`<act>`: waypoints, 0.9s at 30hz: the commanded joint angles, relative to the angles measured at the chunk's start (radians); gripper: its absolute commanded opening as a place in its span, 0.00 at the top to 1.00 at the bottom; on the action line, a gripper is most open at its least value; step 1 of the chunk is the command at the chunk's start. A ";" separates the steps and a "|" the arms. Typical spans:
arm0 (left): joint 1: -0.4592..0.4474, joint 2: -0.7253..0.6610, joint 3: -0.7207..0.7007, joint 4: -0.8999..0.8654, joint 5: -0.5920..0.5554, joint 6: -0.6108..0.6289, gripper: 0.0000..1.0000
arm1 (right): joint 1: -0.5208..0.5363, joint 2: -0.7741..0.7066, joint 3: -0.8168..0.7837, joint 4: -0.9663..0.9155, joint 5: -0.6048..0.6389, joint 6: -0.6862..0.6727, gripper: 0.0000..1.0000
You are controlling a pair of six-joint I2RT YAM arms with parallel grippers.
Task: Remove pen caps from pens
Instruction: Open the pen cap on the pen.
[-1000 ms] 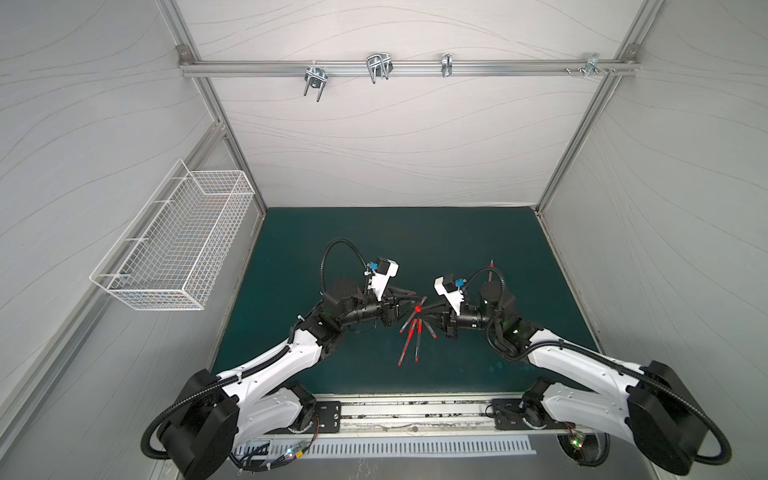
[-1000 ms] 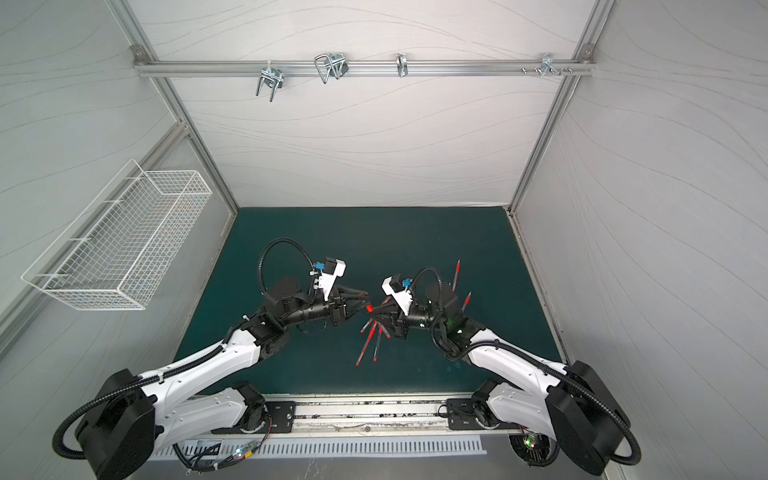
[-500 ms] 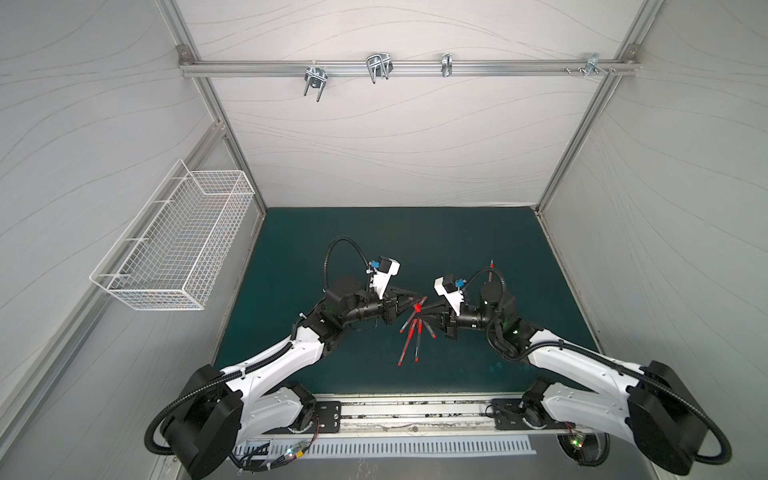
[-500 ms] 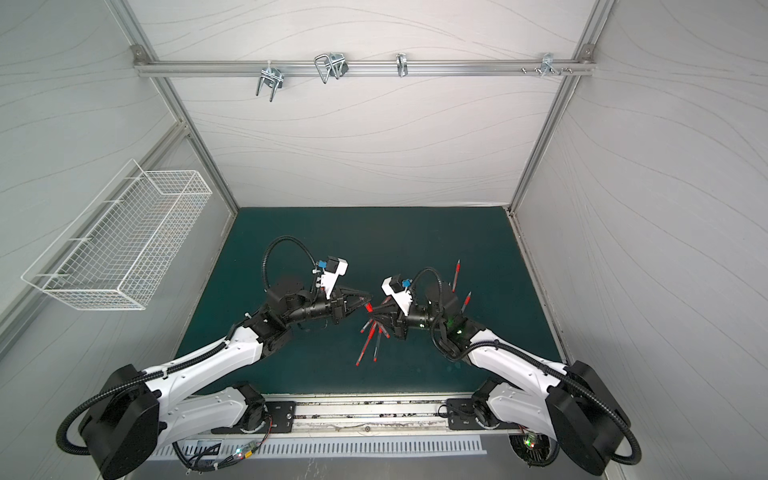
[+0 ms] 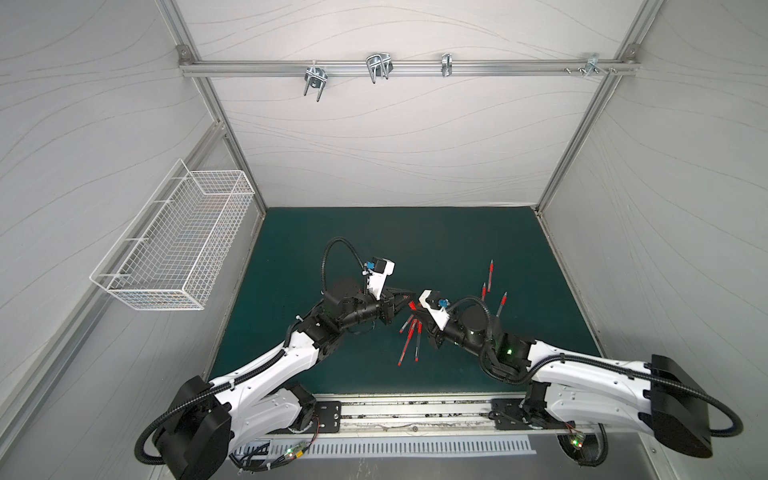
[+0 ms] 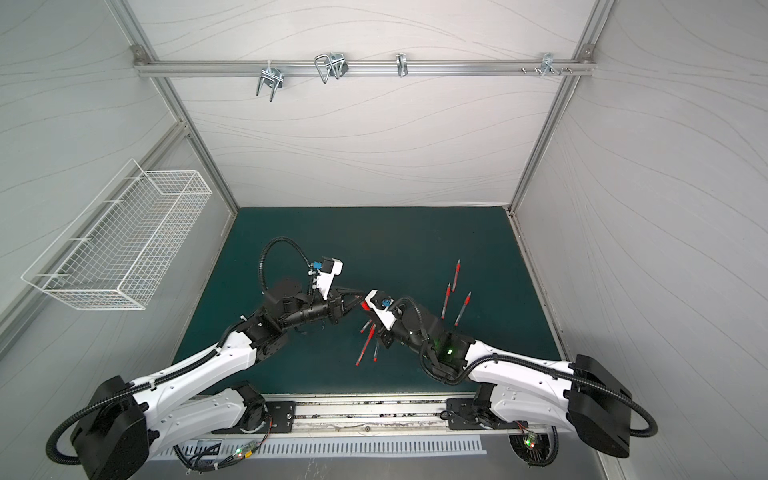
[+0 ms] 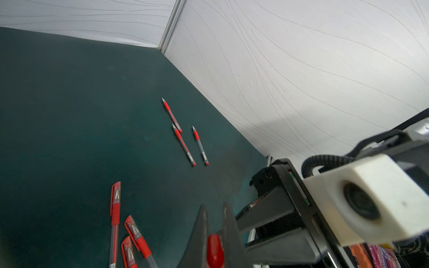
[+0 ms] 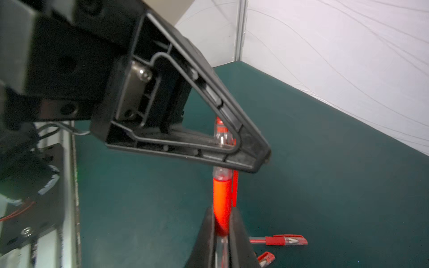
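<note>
Near mid-mat, a touch toward 6 o'clock: the two grippers meet tip to tip above the green mat [image 5: 415, 241]. Right gripper [image 8: 221, 211] has its jaws pinched narrow on the held pen [image 8: 222, 197], at the red section. Left gripper [image 7: 214, 206] is clamped narrow on the pen cap [image 7: 214, 250] of that same pen, and the pen spans the two. Capped pens [image 5: 410, 334] lie loose on the mat just at 6 o'clock of the grippers. Three uncapped pens [image 5: 491, 277] rest toward 2 o'clock, well apart from that cluster, tips toward 12–1.
</note>
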 commanded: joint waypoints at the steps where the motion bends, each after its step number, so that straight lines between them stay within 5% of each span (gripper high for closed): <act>1: 0.002 -0.024 0.011 0.062 -0.079 -0.005 1.00 | 0.043 0.036 0.048 -0.058 0.125 -0.072 1.00; 4: 0.001 -0.028 0.012 0.064 -0.066 0.000 1.00 | 0.016 0.026 0.061 -0.116 -0.092 -0.071 1.00; 10: 0.001 -0.038 -0.009 0.108 -0.031 0.006 1.00 | -0.208 -0.001 0.041 -0.131 -0.677 0.053 1.00; 16: 0.003 -0.082 -0.030 0.119 -0.052 0.011 1.00 | -0.330 0.040 0.030 -0.086 -0.900 0.140 1.00; 21: 0.003 -0.084 -0.027 0.115 -0.060 -0.002 1.00 | -0.334 0.043 0.029 -0.095 -0.840 0.146 1.00; 27: 0.007 -0.063 -0.005 0.076 -0.104 -0.035 1.00 | -0.117 -0.002 0.021 -0.138 -0.244 0.029 1.00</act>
